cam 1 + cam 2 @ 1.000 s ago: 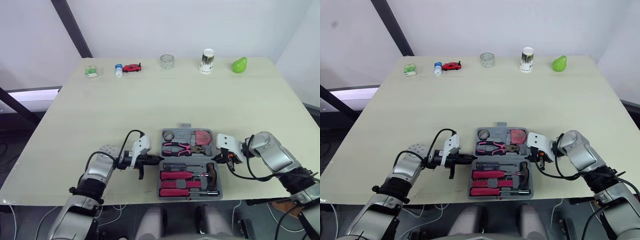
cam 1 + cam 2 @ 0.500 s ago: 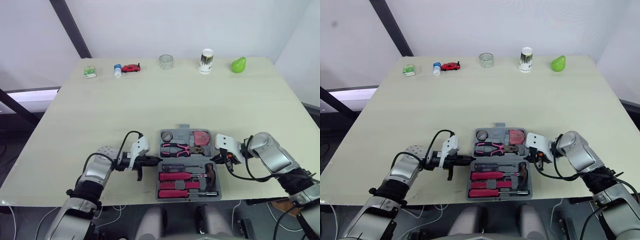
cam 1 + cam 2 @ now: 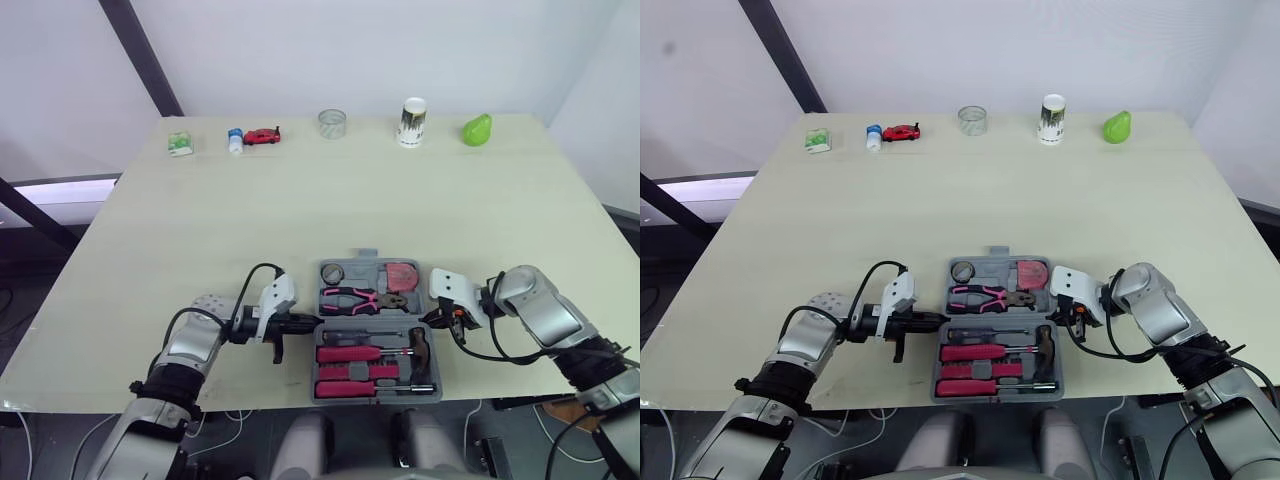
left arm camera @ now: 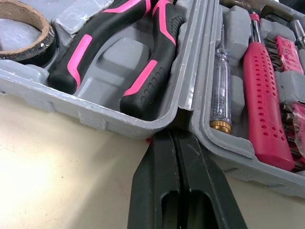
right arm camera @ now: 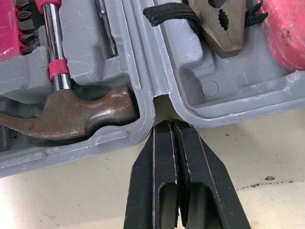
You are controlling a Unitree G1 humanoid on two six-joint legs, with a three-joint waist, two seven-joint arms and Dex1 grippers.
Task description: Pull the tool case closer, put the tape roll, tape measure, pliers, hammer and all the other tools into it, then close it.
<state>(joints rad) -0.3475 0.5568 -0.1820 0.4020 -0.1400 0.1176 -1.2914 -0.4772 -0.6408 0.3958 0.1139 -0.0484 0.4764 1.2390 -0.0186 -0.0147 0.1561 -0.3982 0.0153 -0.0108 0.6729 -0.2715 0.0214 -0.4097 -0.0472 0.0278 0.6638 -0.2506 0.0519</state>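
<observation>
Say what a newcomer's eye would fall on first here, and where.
An open grey plastic tool case packed with pink-handled tools lies at the near edge of the pale table. The left gripper and right gripper, black fingers shut, point into its hinge notches from either side. A green pear-shaped object stands out at the far edge.
</observation>
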